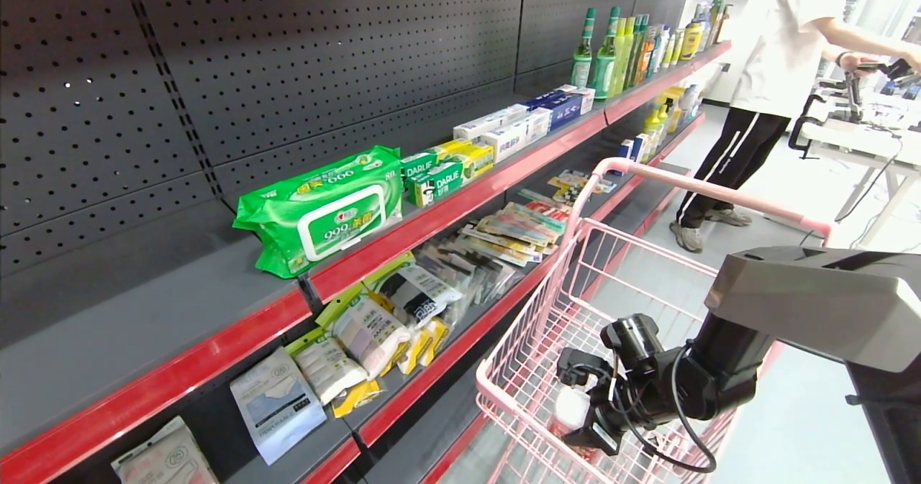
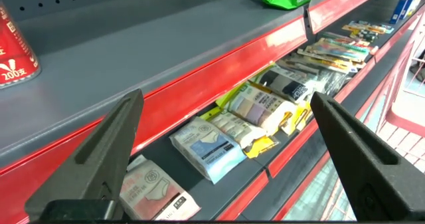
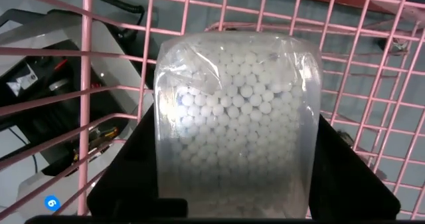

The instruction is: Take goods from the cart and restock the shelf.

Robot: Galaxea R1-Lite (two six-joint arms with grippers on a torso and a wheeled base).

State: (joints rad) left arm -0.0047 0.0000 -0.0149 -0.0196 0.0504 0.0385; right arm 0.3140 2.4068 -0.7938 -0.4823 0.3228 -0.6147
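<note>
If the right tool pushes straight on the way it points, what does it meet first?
The bag of white beads sits between the right tool's fingers, so that comes first. Beyond it is probably the wire of the pink cart, though depth is unclear.

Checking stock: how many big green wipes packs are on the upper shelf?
1. The large green soft-plastic wipes pack lies on the upper grey metal shelf, beside green cartons; more may sit beyond view.
</note>
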